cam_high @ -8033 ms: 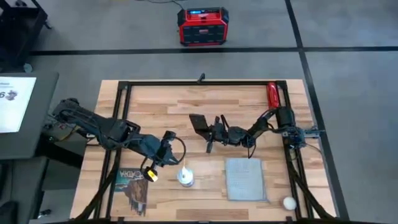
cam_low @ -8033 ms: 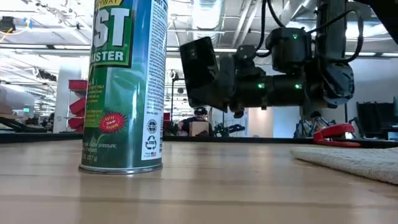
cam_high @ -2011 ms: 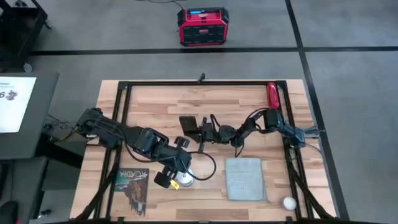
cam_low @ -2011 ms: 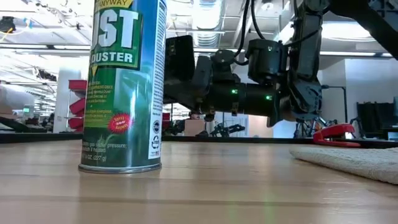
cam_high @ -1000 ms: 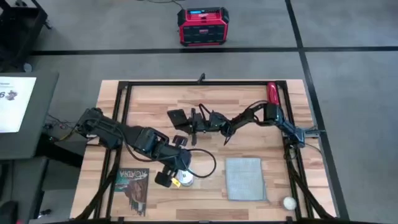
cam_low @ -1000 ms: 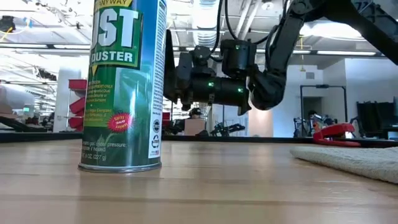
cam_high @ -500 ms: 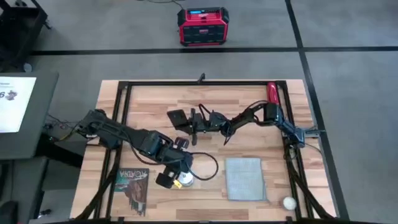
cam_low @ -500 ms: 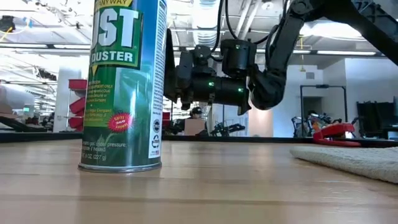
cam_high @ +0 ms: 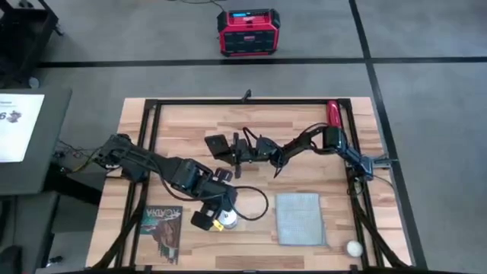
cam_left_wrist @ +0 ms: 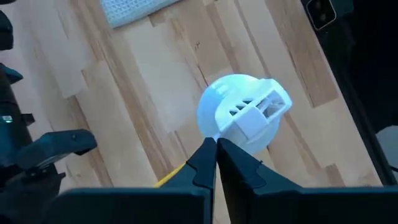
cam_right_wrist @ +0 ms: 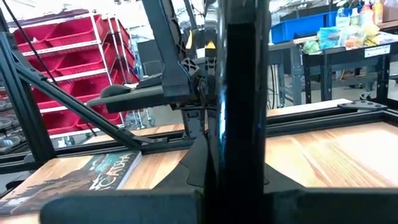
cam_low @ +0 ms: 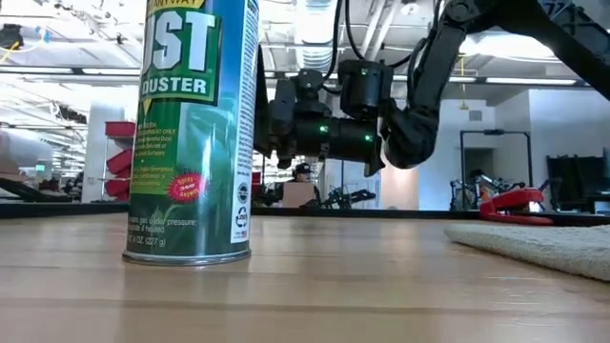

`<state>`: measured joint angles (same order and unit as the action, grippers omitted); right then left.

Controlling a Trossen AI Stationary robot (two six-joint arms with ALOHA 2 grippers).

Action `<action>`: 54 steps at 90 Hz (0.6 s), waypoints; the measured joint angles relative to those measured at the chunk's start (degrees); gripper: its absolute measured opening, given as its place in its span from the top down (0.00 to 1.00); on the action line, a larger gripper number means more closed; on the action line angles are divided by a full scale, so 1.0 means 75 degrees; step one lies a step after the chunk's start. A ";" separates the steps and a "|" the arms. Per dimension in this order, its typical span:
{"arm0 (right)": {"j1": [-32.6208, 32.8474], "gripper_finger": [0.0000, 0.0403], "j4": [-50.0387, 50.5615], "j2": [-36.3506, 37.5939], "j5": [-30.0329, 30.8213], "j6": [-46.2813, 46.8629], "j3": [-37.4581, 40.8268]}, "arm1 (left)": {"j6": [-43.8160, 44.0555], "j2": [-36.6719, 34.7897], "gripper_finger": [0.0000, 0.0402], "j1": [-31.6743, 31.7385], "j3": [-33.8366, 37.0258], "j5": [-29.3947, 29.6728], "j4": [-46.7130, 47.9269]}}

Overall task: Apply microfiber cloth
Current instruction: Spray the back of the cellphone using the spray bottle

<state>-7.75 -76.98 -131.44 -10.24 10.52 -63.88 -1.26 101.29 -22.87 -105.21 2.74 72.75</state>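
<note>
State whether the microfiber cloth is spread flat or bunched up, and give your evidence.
Spread flat: the microfiber cloth lies as an even rectangle on the table, no claw touching it.

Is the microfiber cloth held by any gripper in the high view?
No, the microfiber cloth lies flat on the table, apart from the left gripper and the right gripper.

Duster can (cam_high: 226, 219) between booklet (cam_high: 162, 226) on left and microfiber cloth (cam_high: 299, 218) on right.
</note>
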 joint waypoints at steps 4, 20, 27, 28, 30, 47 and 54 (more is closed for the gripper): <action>-0.0003 0.97 0.0005 0.0000 0.0000 0.0017 0.0000 | 0.0000 0.0001 1.00 -0.0003 0.0000 0.0000 -0.0003; -0.0003 0.97 0.0005 0.0000 0.0000 0.0017 0.0000 | 0.0033 0.0001 1.00 -0.0041 0.0050 0.0009 -0.0146; -0.0002 0.97 0.0005 0.0000 -0.0003 0.0017 0.0000 | 0.0034 0.0001 1.00 -0.0048 0.0050 0.0009 -0.0149; 0.0000 0.97 0.0005 0.0000 -0.0003 0.0017 0.0000 | 0.0032 0.0001 1.00 -0.0051 0.0051 0.0009 -0.0149; -0.0001 0.97 0.0004 0.0000 -0.0012 0.0017 0.0000 | 0.0033 0.0001 1.00 -0.0055 0.0052 0.0011 -0.0149; 0.0005 0.97 0.0005 0.0000 -0.0055 0.0076 0.0000 | 0.0040 0.0001 1.00 -0.0055 0.0058 0.0009 -0.0172; 0.0034 0.97 0.0008 0.0000 -0.0055 0.0079 0.0000 | 0.0055 0.0001 1.00 -0.0057 0.0061 0.0010 -0.0172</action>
<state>-7.49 -76.93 -131.44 -10.66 11.11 -63.88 -0.84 101.30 -23.30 -104.75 2.82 71.46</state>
